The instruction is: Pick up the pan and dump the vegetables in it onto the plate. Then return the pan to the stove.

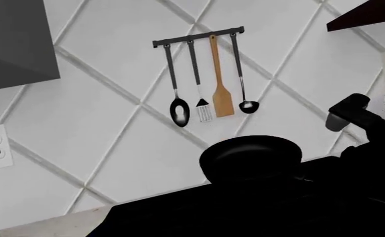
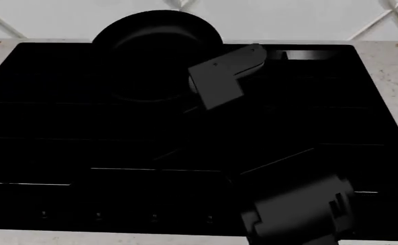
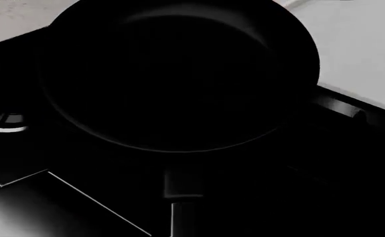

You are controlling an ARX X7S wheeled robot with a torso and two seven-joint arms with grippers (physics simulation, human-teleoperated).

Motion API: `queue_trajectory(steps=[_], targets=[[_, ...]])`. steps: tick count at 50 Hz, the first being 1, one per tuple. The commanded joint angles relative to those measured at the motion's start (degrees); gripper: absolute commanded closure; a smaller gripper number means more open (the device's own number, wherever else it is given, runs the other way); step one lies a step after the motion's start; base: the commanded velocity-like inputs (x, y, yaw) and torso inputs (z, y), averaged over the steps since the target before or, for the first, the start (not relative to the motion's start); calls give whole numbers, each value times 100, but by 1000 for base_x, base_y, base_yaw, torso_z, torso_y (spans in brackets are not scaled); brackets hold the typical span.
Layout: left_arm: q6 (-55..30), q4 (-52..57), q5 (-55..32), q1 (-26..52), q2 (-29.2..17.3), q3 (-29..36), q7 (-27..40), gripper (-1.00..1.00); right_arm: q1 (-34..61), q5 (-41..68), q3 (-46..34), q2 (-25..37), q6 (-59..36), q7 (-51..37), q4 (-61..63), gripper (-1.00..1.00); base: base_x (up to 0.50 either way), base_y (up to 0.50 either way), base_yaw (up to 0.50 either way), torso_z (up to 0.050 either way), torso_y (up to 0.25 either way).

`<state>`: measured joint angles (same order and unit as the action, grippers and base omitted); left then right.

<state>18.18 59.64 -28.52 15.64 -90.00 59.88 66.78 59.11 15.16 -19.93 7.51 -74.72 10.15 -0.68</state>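
- The stove (image 2: 62, 153) fills nearly my whole head view — glossy black glass with thin white lines, pale tabletop (image 2: 390, 66) showing at its edges and diamond-tiled wall (image 1: 113, 123) behind.
- The pan (image 2: 154, 48) is raised above the stove's far edge, close to the wall; in my right wrist view its bowl looks dark and I make out no vegetables in it.
- Its handle (image 3: 182, 185) seems to run from the bowl back toward me, so the long axis points roughly at my right arm — black on black, so this is a judgement.
- My right gripper (image 2: 243, 64) hangs just beside the pan's right rim, the nearer of my two; whether its jaws are parted or closed, or hold anything, I cannot tell.
- My left gripper is not visible to me; its camera looks across at the pan from farther off.
- A utensil rail (image 1: 199, 37) with spoon, spatulas and ladle hangs on the wall, well clear.
- The plate is out of view.
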Motion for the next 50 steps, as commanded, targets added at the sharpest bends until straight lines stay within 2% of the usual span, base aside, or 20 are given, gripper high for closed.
queue_trajectory(steps=[1,12,23,30,37,50], targets=[[-44,35,99,3,1,-96,-97,-100,307,-90,374,-380,269,129,-655,100,0,0,0,0,0],[-109,35,27,49,1,-131,-134,-100,87,157,1025,-412,708,43,-1007,100,0,0,0,1,3],[-78,35,170,-37,1,-36,-57,-100,-16,277,1239,-322,748,-80,-1030,100,0,0,0,1,3],[-99,35,230,-69,1,0,3,-100,51,310,1057,-363,817,-24,-1240,100,0,0,0,0,2],[-60,35,377,-144,1,80,104,-100,355,237,732,-516,1251,111,-2173,100,0,0,0,1,3],[-75,35,273,-81,1,28,42,-100,562,300,433,-593,1736,162,-2977,100,0,0,0,0,2]])
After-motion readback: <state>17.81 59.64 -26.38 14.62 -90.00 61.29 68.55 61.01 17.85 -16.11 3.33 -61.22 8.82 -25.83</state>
